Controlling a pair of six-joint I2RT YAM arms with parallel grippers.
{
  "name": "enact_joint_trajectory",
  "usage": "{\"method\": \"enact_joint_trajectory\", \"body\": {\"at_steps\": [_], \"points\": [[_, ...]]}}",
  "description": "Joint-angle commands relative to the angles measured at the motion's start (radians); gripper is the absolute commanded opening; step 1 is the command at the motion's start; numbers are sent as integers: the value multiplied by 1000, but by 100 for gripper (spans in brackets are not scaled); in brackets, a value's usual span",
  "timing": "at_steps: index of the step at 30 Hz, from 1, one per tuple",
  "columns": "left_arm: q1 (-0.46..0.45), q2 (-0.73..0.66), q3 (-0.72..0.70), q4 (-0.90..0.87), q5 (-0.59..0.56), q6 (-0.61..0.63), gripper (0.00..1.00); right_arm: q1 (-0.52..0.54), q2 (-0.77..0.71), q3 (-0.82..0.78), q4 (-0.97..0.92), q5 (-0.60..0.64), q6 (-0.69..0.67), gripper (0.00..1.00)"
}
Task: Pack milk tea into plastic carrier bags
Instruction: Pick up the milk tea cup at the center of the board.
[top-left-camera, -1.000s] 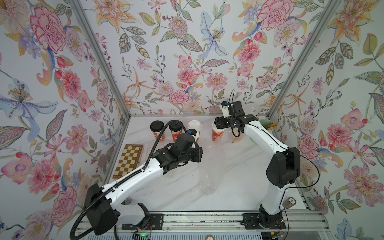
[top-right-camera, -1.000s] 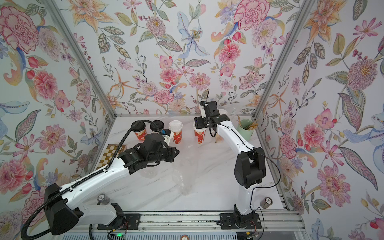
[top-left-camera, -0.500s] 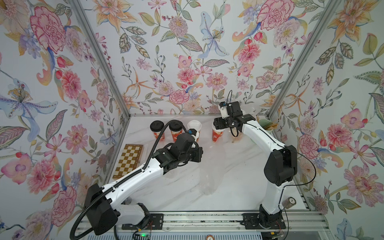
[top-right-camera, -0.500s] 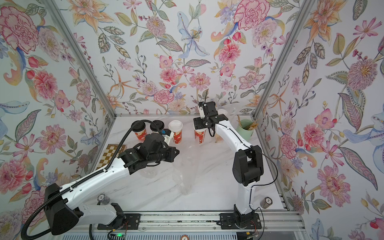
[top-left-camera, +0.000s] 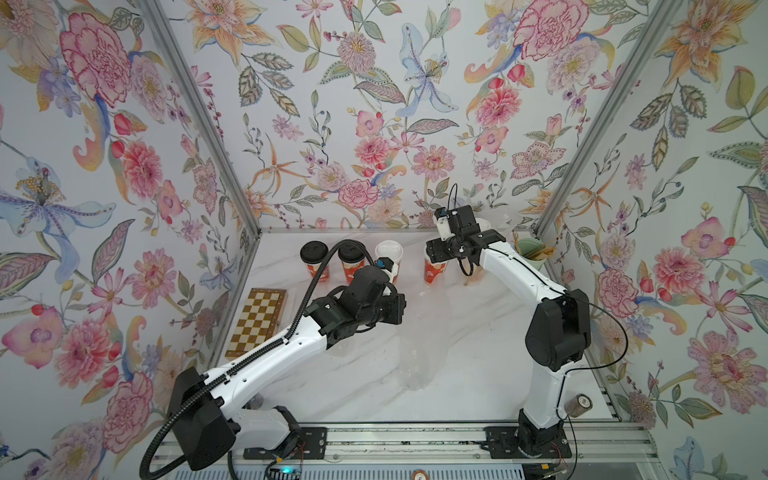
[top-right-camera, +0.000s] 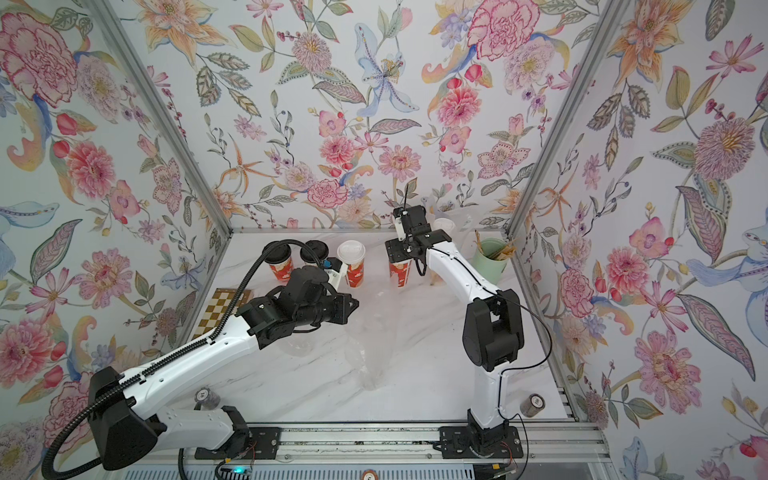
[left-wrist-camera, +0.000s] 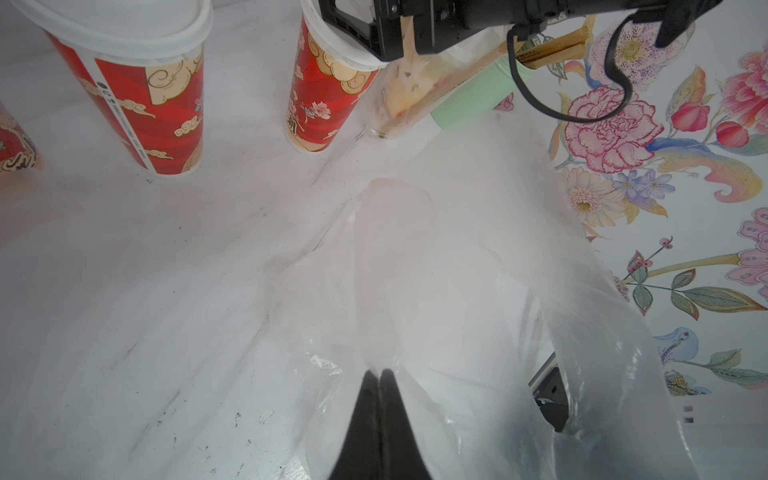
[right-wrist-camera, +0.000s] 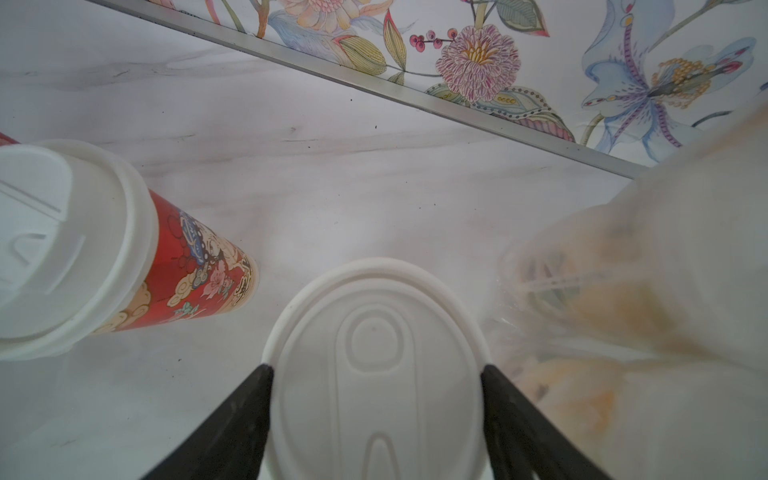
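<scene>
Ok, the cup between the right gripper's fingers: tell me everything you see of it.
The white-lidded cup is tall, tapered paper, red sides with cream clouds, topped by a white domed lid. It stands upright on the marble table near the back wall, beside a bagged cup. The right gripper straddles it, fingertips against the lid's rim on both sides.
</scene>
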Motion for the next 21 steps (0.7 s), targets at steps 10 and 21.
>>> {"method": "enact_joint_trajectory", "body": {"at_steps": [10, 21], "points": [[3, -37, 4, 18, -2, -18, 2, 7, 22, -21, -31, 20, 7, 75], [2, -70, -32, 50, -23, -56, 1, 8, -105, -29, -31, 35, 42, 60]]}}
